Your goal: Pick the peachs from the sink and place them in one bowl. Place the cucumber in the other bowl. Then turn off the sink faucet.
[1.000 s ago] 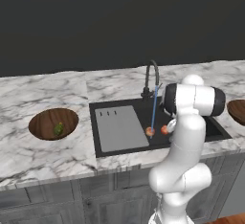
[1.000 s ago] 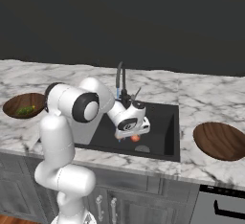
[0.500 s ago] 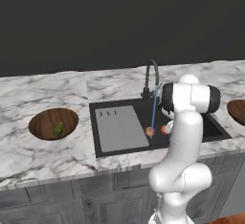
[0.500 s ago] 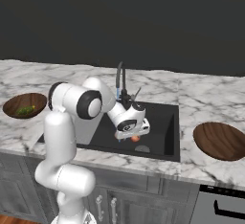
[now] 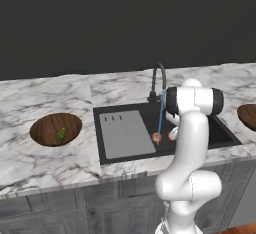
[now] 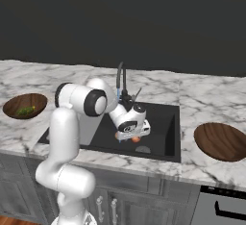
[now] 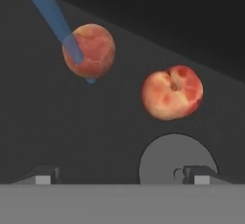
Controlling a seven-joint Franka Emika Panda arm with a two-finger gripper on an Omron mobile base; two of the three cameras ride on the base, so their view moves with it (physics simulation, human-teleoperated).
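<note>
Water stream (image 7: 52, 15) overlapping peach (image 7: 89, 50), partly hidden

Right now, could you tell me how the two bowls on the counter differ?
The left bowl holds the cucumber; the right bowl holds nothing. They sit on opposite sides of the sink. Both are round, brown and resting on the marble counter.

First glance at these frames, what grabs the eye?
Two orange-red peaches lie on the black sink floor, one under the blue water stream running from the faucet. The open tool hangs just above them, holding nothing. On the marble to the left, the cucumber already sits in a wooden bowl.
</note>
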